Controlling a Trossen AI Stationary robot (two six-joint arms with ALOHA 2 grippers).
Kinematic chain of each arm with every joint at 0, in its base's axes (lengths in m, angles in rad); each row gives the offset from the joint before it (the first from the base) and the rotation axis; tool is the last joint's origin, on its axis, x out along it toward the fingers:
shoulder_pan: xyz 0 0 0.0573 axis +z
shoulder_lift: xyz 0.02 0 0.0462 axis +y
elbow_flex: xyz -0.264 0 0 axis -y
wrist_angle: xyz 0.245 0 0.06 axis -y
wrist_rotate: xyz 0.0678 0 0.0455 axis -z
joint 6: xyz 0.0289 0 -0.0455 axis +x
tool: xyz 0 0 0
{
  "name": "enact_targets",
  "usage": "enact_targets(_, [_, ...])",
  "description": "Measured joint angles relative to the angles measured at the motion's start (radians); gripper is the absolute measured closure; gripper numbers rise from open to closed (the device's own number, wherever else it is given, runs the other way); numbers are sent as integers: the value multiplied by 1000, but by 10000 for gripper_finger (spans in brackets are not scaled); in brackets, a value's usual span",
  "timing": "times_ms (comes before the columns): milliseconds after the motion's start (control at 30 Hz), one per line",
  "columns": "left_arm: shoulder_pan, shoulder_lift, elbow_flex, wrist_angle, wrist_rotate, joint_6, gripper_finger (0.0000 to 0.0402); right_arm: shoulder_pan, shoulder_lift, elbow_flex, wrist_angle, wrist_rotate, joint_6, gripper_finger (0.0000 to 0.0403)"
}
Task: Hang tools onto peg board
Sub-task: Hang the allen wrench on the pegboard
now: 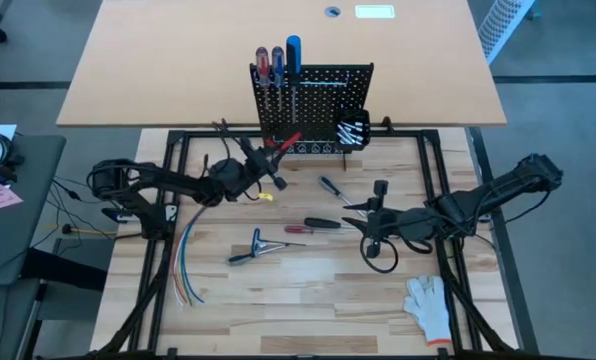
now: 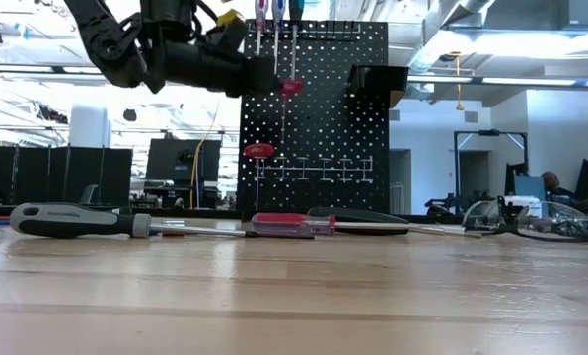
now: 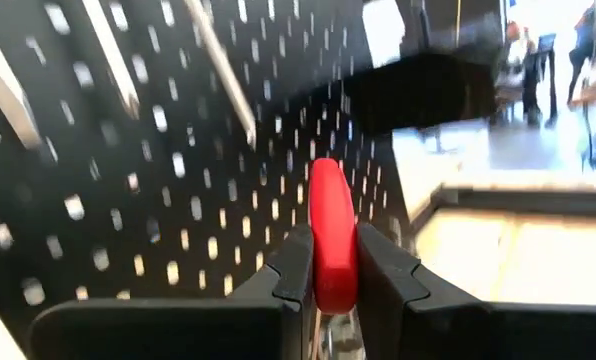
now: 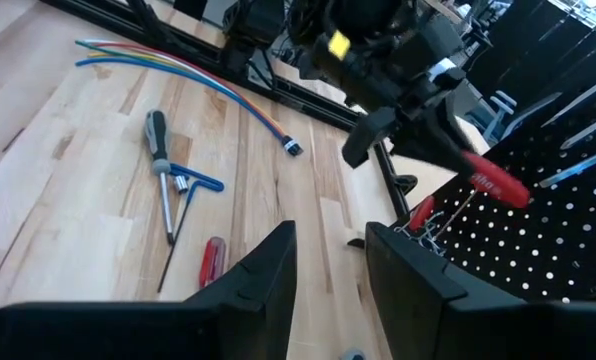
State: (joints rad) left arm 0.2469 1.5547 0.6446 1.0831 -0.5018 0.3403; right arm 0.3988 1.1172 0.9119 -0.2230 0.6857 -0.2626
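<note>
The peg board (image 1: 313, 95) stands upright at the table's far edge, with red- and blue-handled screwdrivers (image 1: 278, 62) hung in its top. My left gripper (image 1: 268, 165) is raised just in front of it, shut on a red T-handled hex key. My right gripper (image 1: 361, 214) hovers open over the middle right of the table, with nothing between its fingers (image 4: 278, 270). More tools lie on the table: a black-handled screwdriver (image 2: 72, 219), a small red-handled one (image 2: 294, 224) and a blue-handled tool (image 1: 253, 247). My left gripper pinches the hex key's red handle (image 3: 333, 215) between its two fingers. The fingers (image 3: 293, 265) reach roughly level toward the table's far edge. The handle's rounded end sticks out past them toward the peg board (image 3: 178, 150). The tool is lifted clear of the table.
A small black bin (image 1: 354, 130) hangs on the board's lower right. A bundle of coloured wires (image 1: 185, 265) lies at the near left and a white glove (image 1: 430, 305) at the near right. Another black-handled screwdriver (image 1: 328, 187) lies just near of the board.
</note>
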Motion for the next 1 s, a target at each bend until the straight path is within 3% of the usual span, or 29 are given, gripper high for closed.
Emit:
enact_targets(133, [34, 1, 0, -96, 4, -56, 363, 0, 0, 0, 3, 0, 0, 275])
enact_targets(267, [58, 1, 0, -100, 78, -96, 363, 0, 0, 0, 9, 0, 0, 275])
enact_targets(533, [106, 1, 0, -137, 96, -188, 356, 0, 0, 0, 10, 0, 0, 275])
enact_targets(1000, [133, 1, 0, -144, 163, -207, 355, 0, 0, 0, 14, -1, 0, 275])
